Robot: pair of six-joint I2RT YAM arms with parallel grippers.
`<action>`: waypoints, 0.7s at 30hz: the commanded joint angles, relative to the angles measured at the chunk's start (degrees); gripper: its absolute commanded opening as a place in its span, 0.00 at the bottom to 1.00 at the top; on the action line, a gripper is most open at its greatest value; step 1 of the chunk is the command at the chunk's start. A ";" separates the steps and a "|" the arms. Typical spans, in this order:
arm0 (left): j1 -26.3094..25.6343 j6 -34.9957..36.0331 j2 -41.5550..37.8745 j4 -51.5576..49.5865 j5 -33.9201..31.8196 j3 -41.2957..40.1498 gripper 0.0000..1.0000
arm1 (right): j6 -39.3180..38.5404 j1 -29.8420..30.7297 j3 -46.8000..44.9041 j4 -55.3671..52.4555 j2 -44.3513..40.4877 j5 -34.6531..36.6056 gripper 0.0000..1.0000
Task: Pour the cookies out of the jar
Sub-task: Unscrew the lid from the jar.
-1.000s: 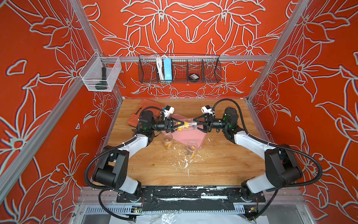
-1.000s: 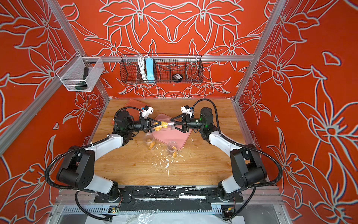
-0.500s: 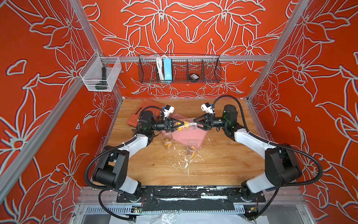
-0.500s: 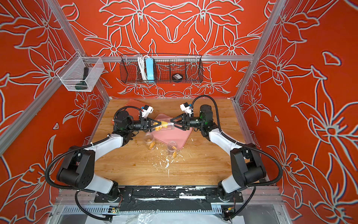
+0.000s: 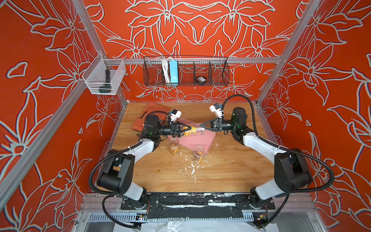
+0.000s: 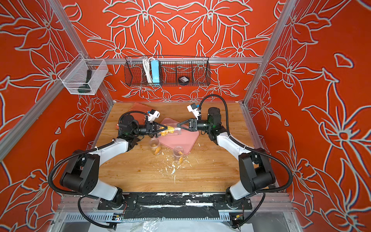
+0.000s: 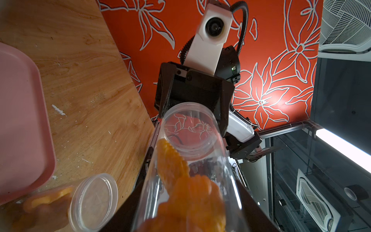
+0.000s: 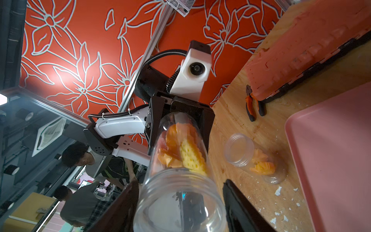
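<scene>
Top views both show, nearest the arm bases, white crumbs (image 5: 190, 168) scattered on the wooden table (image 5: 230, 176). Just beyond them, two small clear containers (image 5: 173, 146) stand upright with clear lids on at the near edge of the pink tray (image 5: 202, 141), each with a few orange pieces inside. Above the tray we find the jar (image 5: 197, 131) lying on its side, clear of the surface. The left gripper (image 5: 185, 130) is clamped on its base end, and the cookies (image 5: 190, 131) sit bunched inside at that end. The right gripper (image 5: 202, 126) faces the jar's mouth, still closed by a clear lid. In the right wrist view its jaws stand apart on either side of the rim. A gap shows beside one of the fingers (image 8: 241, 204), and we cannot confirm contact at the other. Farther back, an orange case (image 5: 142, 118) lies on the table, and a wire basket (image 5: 185, 72) hangs on the rear wall.
</scene>
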 commanded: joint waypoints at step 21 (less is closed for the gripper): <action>0.43 3.05 -1.71 -3.85 0.60 0.89 0.46 | 8.51 -0.84 1.23 -10.23 -0.13 -2.55 0.82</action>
